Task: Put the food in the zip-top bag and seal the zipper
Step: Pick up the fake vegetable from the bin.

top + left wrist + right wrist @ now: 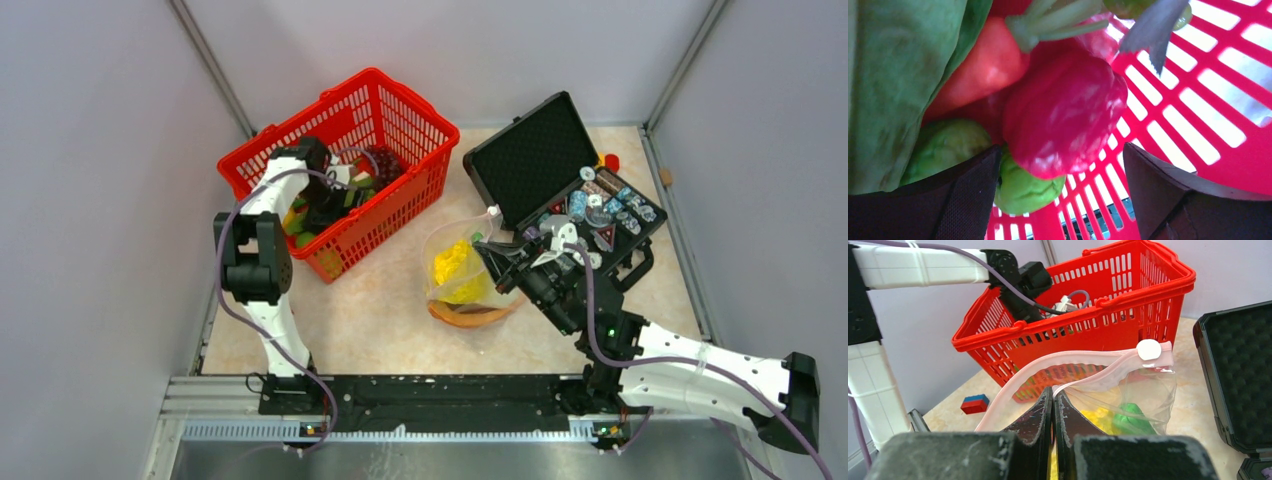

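Red mesh basket point(395, 215) stands far left on the table point(380, 310), the left gripper point(1060, 160) down inside it with fingers spread either side of a red piece point(1063, 110) beside a green round fruit point(1023, 187). Next to the basket lies the zip-top bag point(1153, 390), mouth gaping, with the right gripper point(1054, 395) clamped on its near lip at the pink zipper point(1083, 356). A yellow corn-like piece point(455, 265) and a green piece point(1130, 417) sit inside the bag.

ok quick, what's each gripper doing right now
left gripper: open, fingers either side of the red piece in the basket
right gripper: shut on the zip-top bag at its mouth edge
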### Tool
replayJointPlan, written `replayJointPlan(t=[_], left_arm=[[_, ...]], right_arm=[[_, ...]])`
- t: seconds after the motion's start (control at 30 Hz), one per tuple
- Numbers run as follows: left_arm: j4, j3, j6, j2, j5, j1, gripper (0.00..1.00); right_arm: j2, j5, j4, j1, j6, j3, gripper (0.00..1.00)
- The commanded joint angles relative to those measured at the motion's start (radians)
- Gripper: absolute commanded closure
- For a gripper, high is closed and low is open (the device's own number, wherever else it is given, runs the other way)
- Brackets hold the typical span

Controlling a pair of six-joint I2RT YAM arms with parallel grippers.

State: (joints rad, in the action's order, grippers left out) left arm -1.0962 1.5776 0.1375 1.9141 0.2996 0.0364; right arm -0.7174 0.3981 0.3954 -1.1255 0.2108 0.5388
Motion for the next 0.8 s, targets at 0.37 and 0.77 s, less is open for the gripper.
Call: replayJointPlan(t=[0.37, 0.77], left_arm=[[-0.047, 0.038, 0.030, 0.076, 0.030, 0.033, 0.47], [0.071, -0.012, -0.022, -0.133, 0.027, 0.059, 0.81]], right_arm=[[0.007, 0.003, 0.068, -0.006, 0.007, 0.046, 1.00], [-0.012, 0.018, 0.087, -0.007, 0.013, 0.042, 1.00]])
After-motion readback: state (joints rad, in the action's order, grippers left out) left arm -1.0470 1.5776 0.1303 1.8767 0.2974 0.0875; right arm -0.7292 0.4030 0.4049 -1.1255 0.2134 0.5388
